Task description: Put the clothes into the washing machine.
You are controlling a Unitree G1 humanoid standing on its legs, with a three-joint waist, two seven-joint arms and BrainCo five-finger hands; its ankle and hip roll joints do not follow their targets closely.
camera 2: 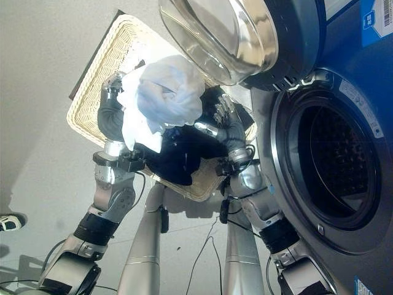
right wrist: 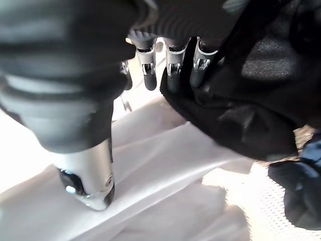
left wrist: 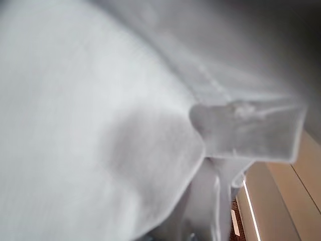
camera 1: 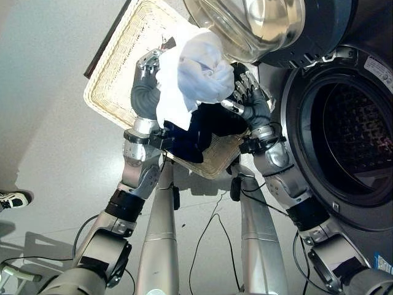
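A bunched white cloth [camera 1: 195, 72] hangs between my two hands, above a dark cloth in a wicker basket [camera 1: 116, 67]. My left hand [camera 1: 146, 86] is on the bundle's left side, its fingers [camera 1: 149, 60] curled into the white cloth [left wrist: 100, 125], which drapes over it. On the bundle's right side, my right hand [camera 1: 253, 101] rests its open fingers [right wrist: 173, 68] against the dark cloth [right wrist: 251, 105], with the thumb [right wrist: 88, 186] against white fabric. The washing machine's round opening [camera 1: 356, 135] is just right of the bundle.
The machine's glass door [camera 1: 258, 24] stands swung open right above the bundle and the basket's far end. The basket lies on the grey floor, with more dark fabric [camera 2: 178, 163] inside it. A person's shoe [camera 1: 12, 200] is at the far left.
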